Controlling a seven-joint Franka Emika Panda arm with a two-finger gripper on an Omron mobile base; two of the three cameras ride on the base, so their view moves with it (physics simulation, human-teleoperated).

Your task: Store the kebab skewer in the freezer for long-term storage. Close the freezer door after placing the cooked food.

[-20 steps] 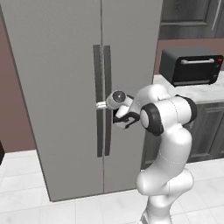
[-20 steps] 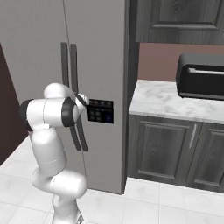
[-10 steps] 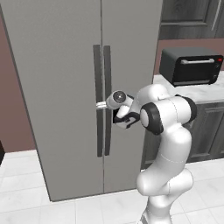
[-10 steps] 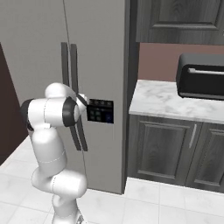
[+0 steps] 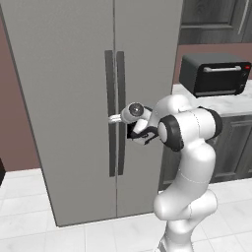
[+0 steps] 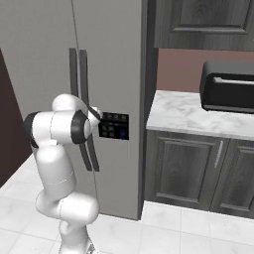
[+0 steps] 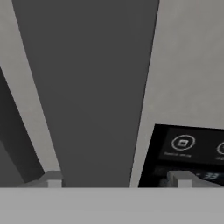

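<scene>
The gripper (image 7: 116,179), jaws spread either side of the dark bar handle (image 7: 94,87) on the freezer door (image 5: 147,59), both freezer (image 5: 64,98) doors closed; toaster oven (image 5: 215,74) on the counter (image 6: 183,116) beside

My freezer (image 5: 64,98) wears a smooth matt grey metal-like skin with darker satin bar handles (image 5: 115,113) and a glossy black control panel (image 6: 113,126) on the freezer door (image 6: 114,74), beside dark wood-grain cupboards (image 6: 183,171), a polished white marble counter (image 6: 188,115) and a black toaster oven (image 5: 215,74).
</scene>
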